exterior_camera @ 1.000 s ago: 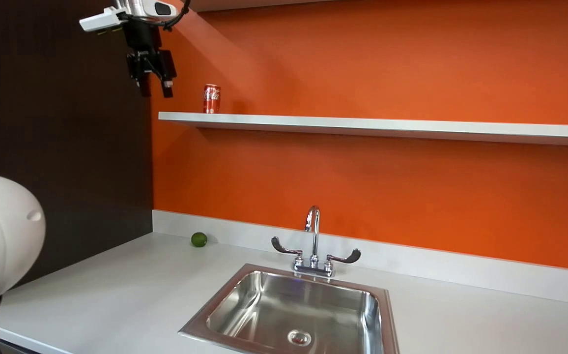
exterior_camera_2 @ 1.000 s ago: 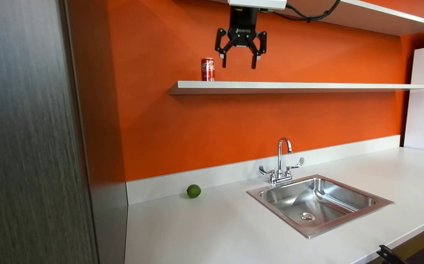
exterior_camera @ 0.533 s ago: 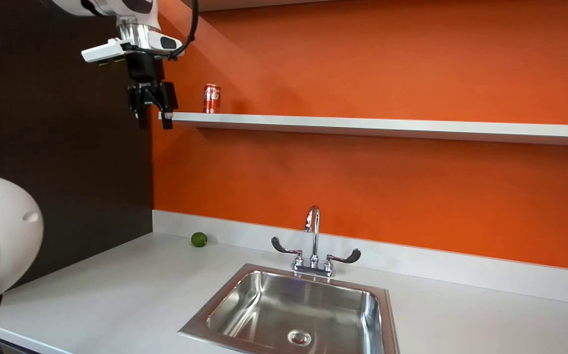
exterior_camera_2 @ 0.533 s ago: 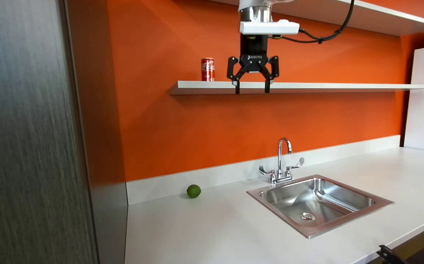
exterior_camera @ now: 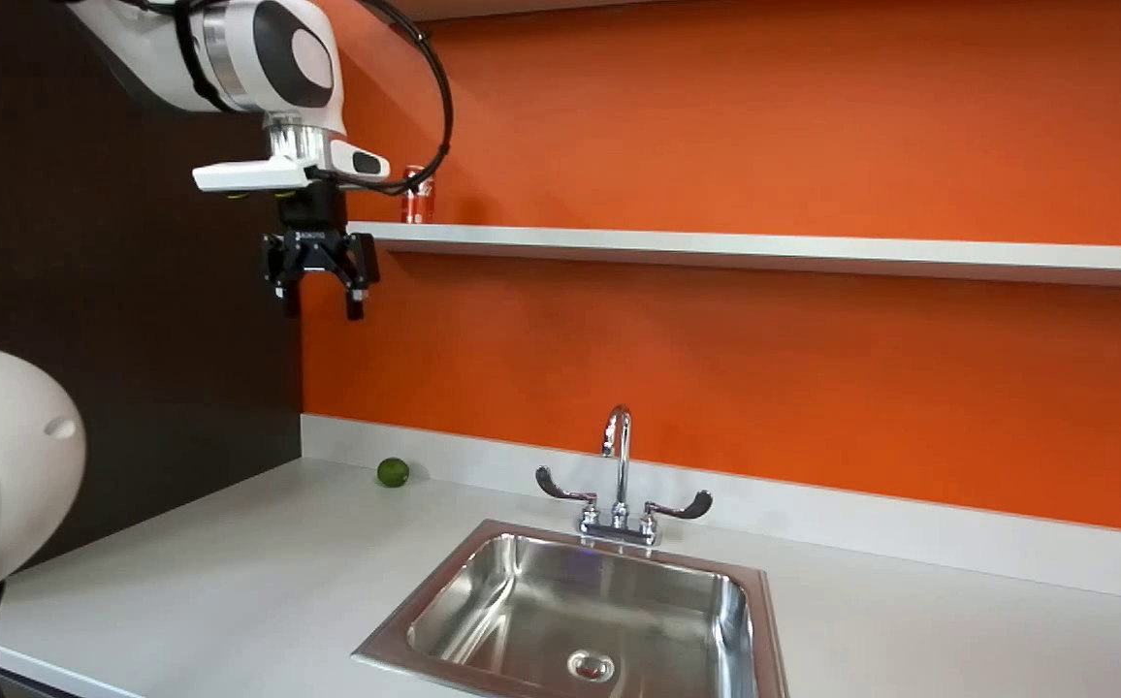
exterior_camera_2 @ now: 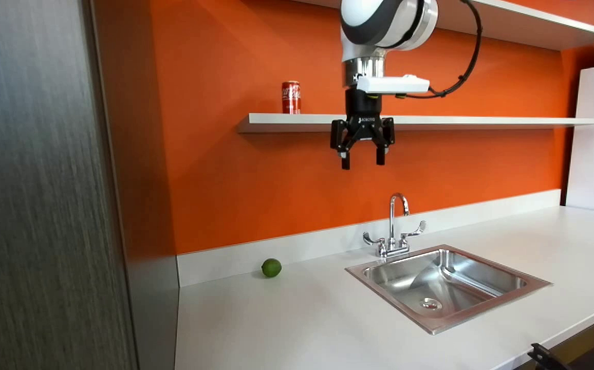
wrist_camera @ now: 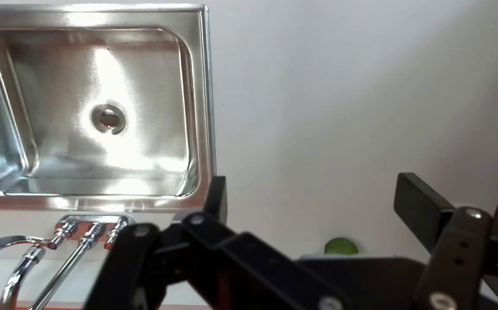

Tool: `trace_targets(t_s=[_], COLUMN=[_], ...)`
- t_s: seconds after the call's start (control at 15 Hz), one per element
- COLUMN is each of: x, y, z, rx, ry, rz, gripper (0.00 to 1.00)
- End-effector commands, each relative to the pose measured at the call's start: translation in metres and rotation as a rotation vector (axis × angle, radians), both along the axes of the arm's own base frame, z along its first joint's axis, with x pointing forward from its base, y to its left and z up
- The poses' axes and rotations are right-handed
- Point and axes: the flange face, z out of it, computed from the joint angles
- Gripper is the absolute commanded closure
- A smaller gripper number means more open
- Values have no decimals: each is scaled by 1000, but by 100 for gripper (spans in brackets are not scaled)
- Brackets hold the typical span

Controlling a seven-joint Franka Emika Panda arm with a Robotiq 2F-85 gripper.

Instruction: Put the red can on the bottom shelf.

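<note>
The red can (exterior_camera: 418,208) stands upright on the bottom shelf (exterior_camera: 764,247), near one end of it. In an exterior view a cable of the arm crosses the can's upper part. The can (exterior_camera_2: 291,97) and shelf (exterior_camera_2: 456,121) also show in an exterior view, the can unobstructed. My gripper (exterior_camera: 323,304) is open and empty, and points down over the counter. In both exterior views its fingertips (exterior_camera_2: 363,161) appear lower than the shelf. In the wrist view the open fingers (wrist_camera: 313,189) have nothing between them; the can and shelf are out of view.
A green ball-like fruit (exterior_camera_2: 271,267) lies on the white counter (exterior_camera_2: 256,324) near the backsplash. A steel sink (exterior_camera: 396,640) with a faucet (exterior_camera: 622,465) is set into the counter. An upper shelf (exterior_camera_2: 533,31) hangs above. A dark panel (exterior_camera: 153,291) stands beside the counter.
My gripper has moved down from above the shelf's level to below it in both exterior views, and slightly right. It stays open. The can has not moved.
</note>
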Motion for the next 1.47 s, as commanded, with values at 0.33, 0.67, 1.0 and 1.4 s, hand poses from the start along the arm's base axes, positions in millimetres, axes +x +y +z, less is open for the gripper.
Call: trace_targets(t_s=[0.33,0.67,1.0,1.4], x=[30,23,8,4], y=[-17,-16,-18,-17], z=[-62,-80,-102,-122], rx=[50,55,56,51], ry=[75,103,132,188], rz=[75,47,23,29], gripper=[0,0,0,0])
